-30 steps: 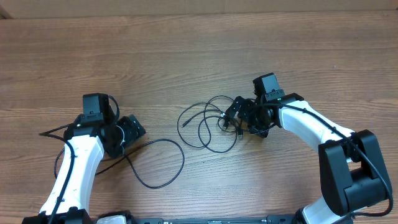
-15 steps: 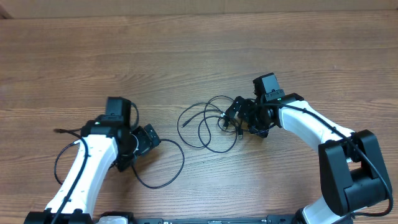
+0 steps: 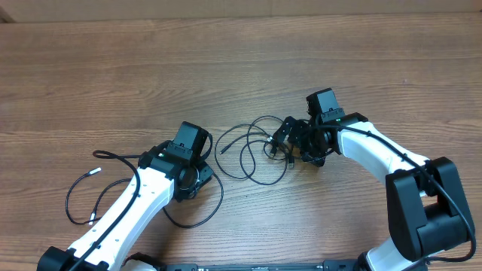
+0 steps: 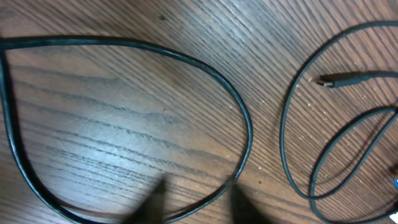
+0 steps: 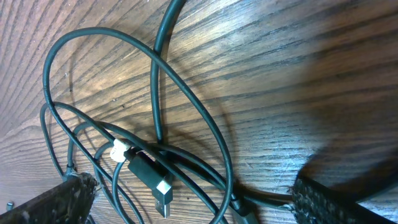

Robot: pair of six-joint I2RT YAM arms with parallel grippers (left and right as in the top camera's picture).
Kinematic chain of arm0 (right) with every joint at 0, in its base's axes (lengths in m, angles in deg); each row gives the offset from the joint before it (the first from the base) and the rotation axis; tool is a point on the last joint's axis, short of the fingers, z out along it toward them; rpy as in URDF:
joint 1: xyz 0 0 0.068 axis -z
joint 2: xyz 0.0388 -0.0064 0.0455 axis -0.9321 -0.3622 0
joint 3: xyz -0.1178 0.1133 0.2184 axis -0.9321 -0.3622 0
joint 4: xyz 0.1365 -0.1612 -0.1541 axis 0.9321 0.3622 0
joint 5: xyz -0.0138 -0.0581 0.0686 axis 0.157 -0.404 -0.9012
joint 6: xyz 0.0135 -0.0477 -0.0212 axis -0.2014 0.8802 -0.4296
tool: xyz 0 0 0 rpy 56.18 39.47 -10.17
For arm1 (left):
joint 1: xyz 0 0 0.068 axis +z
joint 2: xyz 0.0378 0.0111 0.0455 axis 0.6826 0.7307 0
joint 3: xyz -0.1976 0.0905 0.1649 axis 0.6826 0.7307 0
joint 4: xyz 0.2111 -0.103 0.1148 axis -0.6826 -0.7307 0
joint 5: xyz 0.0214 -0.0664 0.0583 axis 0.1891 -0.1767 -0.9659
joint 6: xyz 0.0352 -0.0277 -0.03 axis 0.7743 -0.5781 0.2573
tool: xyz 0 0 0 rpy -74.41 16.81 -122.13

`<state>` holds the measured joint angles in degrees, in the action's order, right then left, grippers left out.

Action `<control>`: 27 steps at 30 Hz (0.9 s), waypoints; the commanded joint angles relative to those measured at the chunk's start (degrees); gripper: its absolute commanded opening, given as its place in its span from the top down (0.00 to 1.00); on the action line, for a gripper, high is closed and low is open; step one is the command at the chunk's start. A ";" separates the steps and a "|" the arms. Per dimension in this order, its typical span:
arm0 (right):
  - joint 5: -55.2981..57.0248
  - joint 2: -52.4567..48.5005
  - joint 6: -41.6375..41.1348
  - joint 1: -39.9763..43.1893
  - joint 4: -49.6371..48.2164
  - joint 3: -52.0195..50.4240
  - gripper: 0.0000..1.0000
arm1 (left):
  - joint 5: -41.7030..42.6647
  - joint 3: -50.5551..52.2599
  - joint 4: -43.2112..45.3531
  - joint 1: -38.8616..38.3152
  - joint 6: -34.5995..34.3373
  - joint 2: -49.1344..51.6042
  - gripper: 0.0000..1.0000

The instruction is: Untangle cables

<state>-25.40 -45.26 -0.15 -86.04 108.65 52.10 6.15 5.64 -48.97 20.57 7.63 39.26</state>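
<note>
The cables are thin black cords. One cable (image 3: pixel 71 199) with silvery tips lies loose at the left. Another makes a wide loop (image 3: pixel 218 197) (image 4: pixel 242 118) beside my left gripper (image 3: pixel 192 183) (image 4: pixel 196 208). That gripper's blurred fingertips (image 4: pixel 155 205) stand a little apart, low over the table, and the loop runs between them. A tangle of cables (image 3: pixel 252 150) lies at the centre. My right gripper (image 3: pixel 290 147) (image 5: pixel 199 199) stands wide open astride the tangle's right end, where a black USB plug (image 5: pixel 155 180) with a white tag (image 5: pixel 118 150) lies among crossed cords.
Bare wooden table (image 3: pixel 241 68) stretches behind both arms. The left arm (image 3: pixel 128 211) lies across the front left, and the right arm (image 3: pixel 376 158) reaches in from the front right.
My left arm has swung right, leaving one cable loose at the left, and its jaws have narrowed over the wide loop. The right arm and the tangle have not moved.
</note>
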 commanded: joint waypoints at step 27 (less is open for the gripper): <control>1.53 -1.16 0.00 0.22 0.39 -1.07 0.00 | -14.64 1.05 1.11 18.18 1.18 10.60 0.37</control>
<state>-25.44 -45.26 -0.13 -86.04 108.60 52.10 -9.20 5.88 -49.73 36.33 1.53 49.55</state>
